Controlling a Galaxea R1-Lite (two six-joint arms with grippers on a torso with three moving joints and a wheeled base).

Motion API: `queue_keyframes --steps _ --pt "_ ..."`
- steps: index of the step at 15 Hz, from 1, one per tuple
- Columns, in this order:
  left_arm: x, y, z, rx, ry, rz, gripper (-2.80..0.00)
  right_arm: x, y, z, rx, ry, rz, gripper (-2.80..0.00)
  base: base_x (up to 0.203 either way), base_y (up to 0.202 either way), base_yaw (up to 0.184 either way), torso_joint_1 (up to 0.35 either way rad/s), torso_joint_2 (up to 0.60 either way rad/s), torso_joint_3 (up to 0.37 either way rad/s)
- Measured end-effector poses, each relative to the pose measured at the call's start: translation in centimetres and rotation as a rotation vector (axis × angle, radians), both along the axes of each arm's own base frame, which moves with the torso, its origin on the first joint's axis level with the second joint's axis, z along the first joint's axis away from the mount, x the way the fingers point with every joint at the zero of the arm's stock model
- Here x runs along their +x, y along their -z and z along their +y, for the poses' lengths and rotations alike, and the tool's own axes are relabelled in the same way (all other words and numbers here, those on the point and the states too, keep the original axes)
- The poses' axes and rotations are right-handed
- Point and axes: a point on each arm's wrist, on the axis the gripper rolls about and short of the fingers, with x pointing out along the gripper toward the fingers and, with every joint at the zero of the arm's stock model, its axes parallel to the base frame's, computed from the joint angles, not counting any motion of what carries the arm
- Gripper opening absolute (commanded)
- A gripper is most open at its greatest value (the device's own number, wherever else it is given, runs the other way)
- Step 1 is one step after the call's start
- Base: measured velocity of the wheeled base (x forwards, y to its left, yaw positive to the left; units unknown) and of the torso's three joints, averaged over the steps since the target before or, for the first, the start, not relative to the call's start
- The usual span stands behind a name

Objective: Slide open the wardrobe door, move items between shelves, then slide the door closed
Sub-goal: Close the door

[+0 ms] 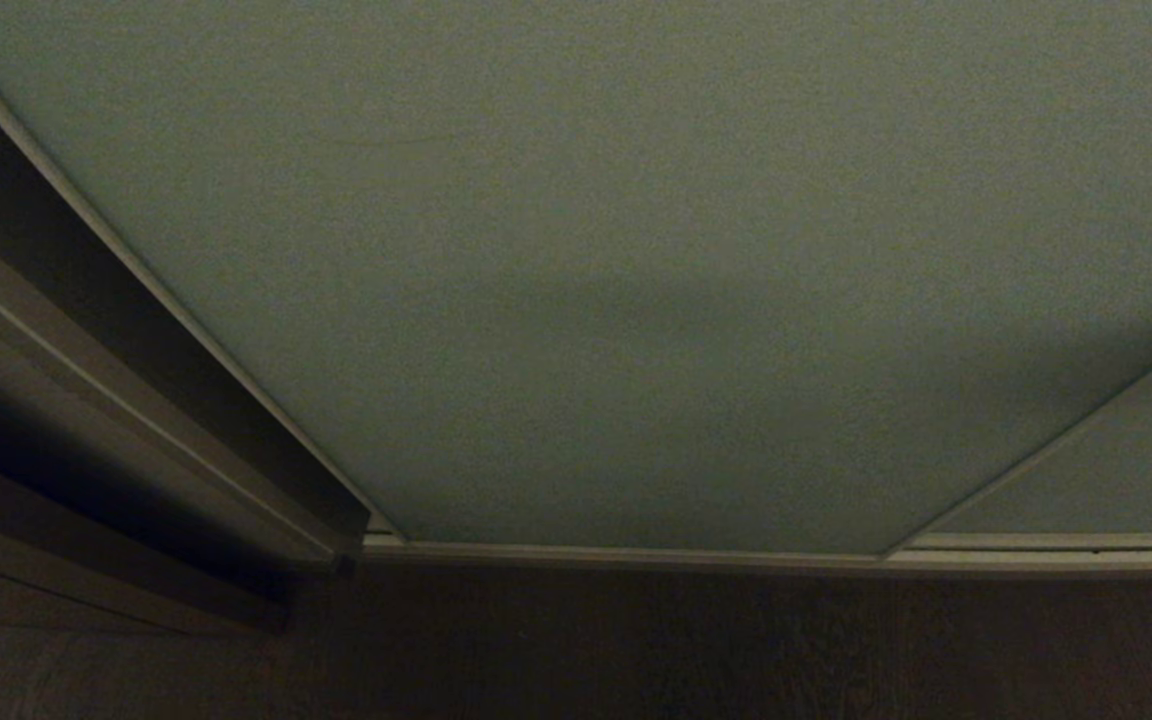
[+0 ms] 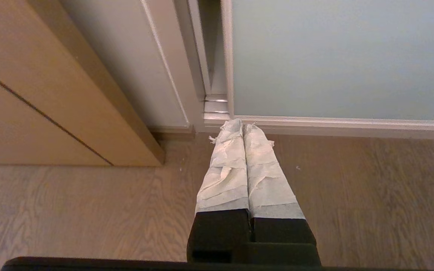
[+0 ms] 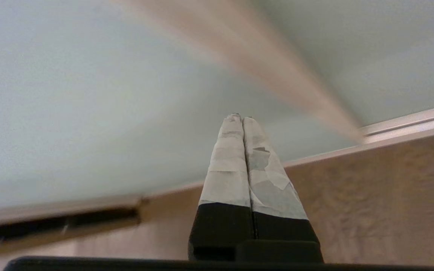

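The sliding wardrobe door [image 1: 616, 300] is a pale grey-green panel that fills the head view, not quite closed, with a narrow gap at its left jamb. It also fills the right wrist view as the door [image 3: 70, 105], and shows in the left wrist view as the door [image 2: 345, 60]. My right gripper [image 3: 242, 119] is shut, its taped fingers pressed together and empty, pointing at the door's lower part above the floor. My left gripper [image 2: 242, 124] is shut and empty, hanging low above the floor near the door's bottom left corner. The items and the shelves are hidden behind the door. Neither arm shows in the head view.
A slim silvery-beige frame edges the door, and a second panel [image 1: 1116, 470] overlaps it at the right. A wooden side panel [image 2: 51, 94] stands at the left of the wardrobe. A bottom rail [image 1: 736, 555] runs along the brown wood floor [image 2: 89, 210].
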Motion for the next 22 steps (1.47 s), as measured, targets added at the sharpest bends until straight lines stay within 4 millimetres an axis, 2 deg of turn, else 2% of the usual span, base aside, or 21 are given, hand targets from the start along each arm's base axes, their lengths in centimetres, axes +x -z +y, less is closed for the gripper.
queue_keyframes --steps 4,10,17,22 --pt "0.0 0.0 0.0 0.0 0.0 0.0 -2.8 0.0 0.1 -1.7 -0.016 0.055 -0.018 -2.8 0.0 0.0 0.0 0.0 0.0 0.0" --pt "0.0 0.0 0.0 0.0 0.0 0.0 -2.8 3.0 0.8 -3.2 0.009 0.022 0.005 -2.8 0.0 0.0 0.0 0.0 0.0 0.0" --pt "0.0 0.0 0.0 0.0 0.0 0.0 -2.8 5.3 1.5 -2.1 0.018 -0.034 0.031 -2.8 0.0 0.0 0.0 0.0 0.0 0.0" --pt "0.0 0.0 0.0 0.0 0.0 0.0 -2.8 5.8 1.5 -0.8 0.013 -0.068 0.033 -2.8 0.0 0.0 0.0 0.0 0.0 0.0"
